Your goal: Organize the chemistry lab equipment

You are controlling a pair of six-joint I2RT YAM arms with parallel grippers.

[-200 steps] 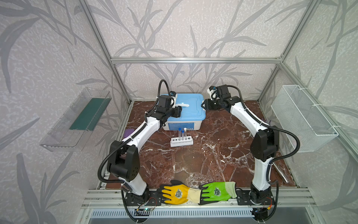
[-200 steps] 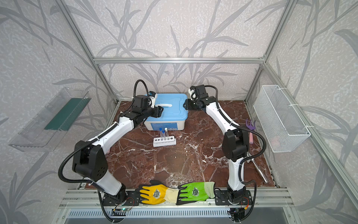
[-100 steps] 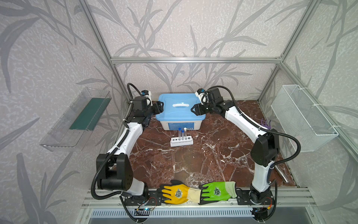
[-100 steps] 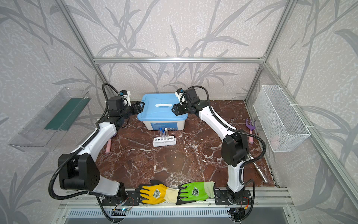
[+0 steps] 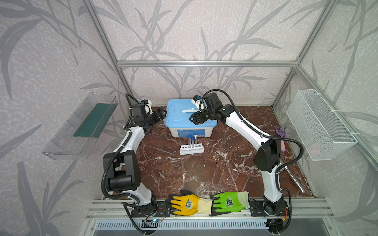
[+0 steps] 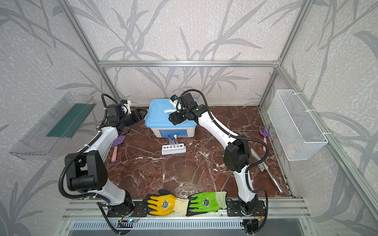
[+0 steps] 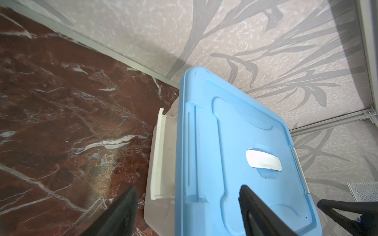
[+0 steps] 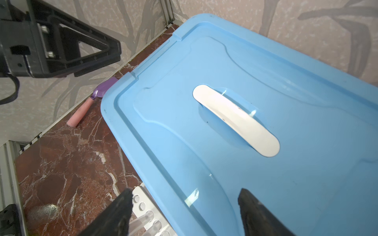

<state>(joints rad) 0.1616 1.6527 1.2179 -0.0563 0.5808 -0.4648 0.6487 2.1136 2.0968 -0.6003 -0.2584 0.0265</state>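
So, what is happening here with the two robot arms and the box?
Both arms are at the white plastic box with the light blue lid. The left gripper is open beside its left end; the right gripper is open above the lid. Neither holds anything. In front, a white six-hole rack holds three capped test tubes.

both top views: high front, looking down, whole cell | wrist views: close, sharing box lid (image 7: pixel 235 132)
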